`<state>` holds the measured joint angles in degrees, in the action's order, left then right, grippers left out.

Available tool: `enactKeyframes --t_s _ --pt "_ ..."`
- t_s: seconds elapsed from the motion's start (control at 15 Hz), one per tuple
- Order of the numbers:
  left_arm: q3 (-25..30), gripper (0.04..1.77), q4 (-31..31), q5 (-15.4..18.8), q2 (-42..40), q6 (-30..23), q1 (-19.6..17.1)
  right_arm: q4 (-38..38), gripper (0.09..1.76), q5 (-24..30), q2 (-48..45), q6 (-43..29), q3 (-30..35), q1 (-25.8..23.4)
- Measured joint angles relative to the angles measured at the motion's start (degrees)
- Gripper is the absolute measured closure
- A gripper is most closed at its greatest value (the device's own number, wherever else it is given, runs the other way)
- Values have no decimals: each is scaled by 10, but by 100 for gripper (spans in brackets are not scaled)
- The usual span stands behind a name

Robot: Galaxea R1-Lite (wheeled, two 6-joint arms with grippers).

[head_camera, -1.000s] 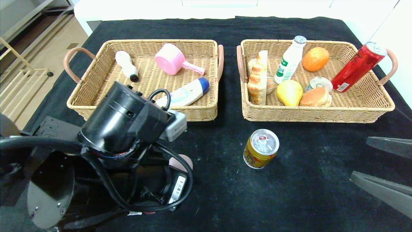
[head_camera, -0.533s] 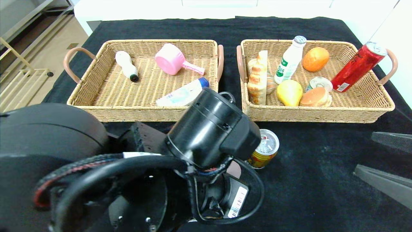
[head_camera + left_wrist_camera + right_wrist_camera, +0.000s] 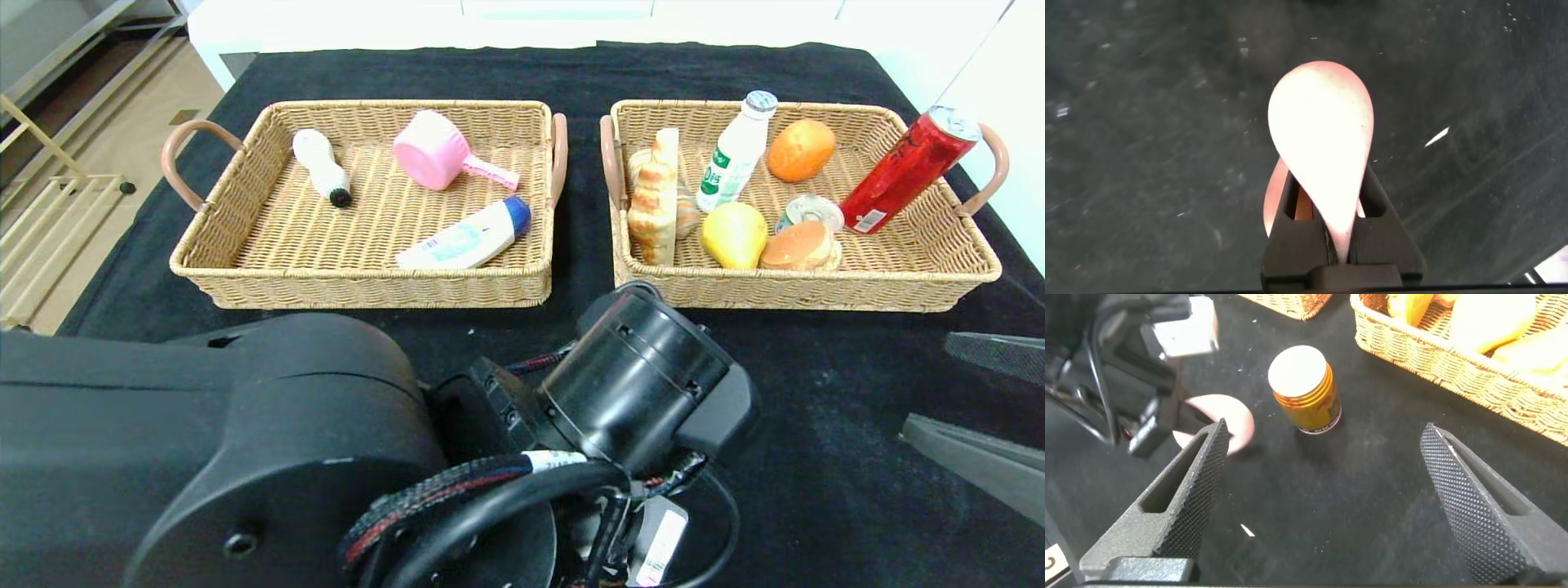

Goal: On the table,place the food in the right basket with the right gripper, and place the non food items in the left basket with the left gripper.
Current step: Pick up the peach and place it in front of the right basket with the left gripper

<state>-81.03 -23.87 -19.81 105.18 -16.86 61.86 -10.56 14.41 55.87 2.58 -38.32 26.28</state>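
Left gripper point(image 3: 1327, 233): clamping the edge of a pink teardrop-shaped piece point(image 3: 1321, 155), apparently a food item, carrying it just above the black table point(image 3: 816, 425), presumably bound for the right basket; the left arm is blocking the head view of the centre. Right gripper point(image 3: 1323, 482): jaws standing wide apart, holding nothing, waiting low at the table's right side and facing the yellow can point(image 3: 1305, 390), which is standing upright on the cloth near the right basket point(image 3: 816, 292); the can and the pink piece look like the last food items outside.
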Motion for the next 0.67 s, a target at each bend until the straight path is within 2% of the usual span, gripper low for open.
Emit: enactKeyframes --t_s 0.53,0.6,0.67 --pt "-25 165 -2 -14 35 3 -1 0 14 0 0 0 0 0" --pt "-26 155 -1 -17 36 3 -3 0 14 0 0 0 0 0" --pt "-27 137 -1 -17 37 3 -3 0 14 0 0 0 1 0"
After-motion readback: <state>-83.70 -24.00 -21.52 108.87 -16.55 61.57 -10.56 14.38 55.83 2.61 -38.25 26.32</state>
